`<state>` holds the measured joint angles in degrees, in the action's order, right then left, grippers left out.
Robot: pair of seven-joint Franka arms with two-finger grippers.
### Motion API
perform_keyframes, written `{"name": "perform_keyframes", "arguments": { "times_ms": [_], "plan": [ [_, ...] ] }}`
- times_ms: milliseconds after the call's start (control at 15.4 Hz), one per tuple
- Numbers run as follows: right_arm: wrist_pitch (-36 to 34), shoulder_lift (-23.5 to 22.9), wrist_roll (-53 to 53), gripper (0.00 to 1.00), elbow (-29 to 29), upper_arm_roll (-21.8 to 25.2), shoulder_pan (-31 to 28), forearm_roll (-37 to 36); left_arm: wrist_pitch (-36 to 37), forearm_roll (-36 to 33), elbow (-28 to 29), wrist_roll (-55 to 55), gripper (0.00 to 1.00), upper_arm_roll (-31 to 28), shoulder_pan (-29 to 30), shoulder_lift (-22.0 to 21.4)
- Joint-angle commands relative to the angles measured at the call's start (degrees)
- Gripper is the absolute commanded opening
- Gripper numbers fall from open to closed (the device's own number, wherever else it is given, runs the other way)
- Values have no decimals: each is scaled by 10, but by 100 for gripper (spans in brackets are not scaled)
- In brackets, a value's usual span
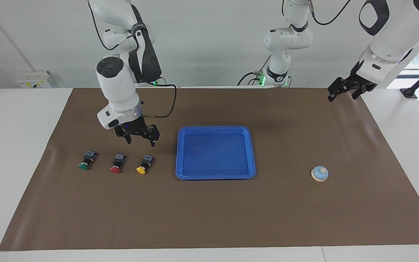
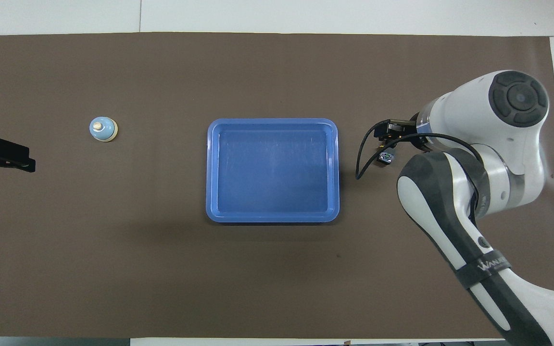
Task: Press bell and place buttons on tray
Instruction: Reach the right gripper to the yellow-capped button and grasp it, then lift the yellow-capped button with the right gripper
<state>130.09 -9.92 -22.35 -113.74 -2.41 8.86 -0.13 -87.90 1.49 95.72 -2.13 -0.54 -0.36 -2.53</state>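
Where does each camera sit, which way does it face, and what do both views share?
Facing view: high across the table, looking at the robots; both arms show, right hand open above the yellow button, left hand open, waiting at the mat's edge.
Overhead view: above the robots' end, looking steeply down; right arm hides two buttons, left hand at the frame's edge.
Shared: tray, bell, mat.

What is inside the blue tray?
Nothing: the tray shows only its bare blue floor. All three buttons lie on the mat beside it. No part of the tray is covered.
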Motion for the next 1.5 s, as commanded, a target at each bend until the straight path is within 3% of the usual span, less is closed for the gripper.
{"name": "perform_keyframes", "arguments": {
  "times_ms": [0,781,846,976,1171,1431],
  "plan": [
    [53,-4,-8,100,-39,-2,-6,7,-3,4,11,-5,100,-1,1,-12],
    [138,-89,-13,100,-35,-1,-10,4,-3,4,11,-5,100,-1,1,-13],
    [138,-89,-13,95,-35,-1,-10,4,-3,4,11,-5,100,-1,1,-13],
    [138,-89,-13,73,-35,-1,-10,4,-3,4,11,-5,100,-1,1,-13],
    [133,-89,-14,0,-36,-1,-10,3,-3,4,11,-5,100,-1,1,-12],
    [130,-89,-9,0,-32,-1,-8,3,-3,4,11,-5,100,-1,1,-13]
  ]
}}
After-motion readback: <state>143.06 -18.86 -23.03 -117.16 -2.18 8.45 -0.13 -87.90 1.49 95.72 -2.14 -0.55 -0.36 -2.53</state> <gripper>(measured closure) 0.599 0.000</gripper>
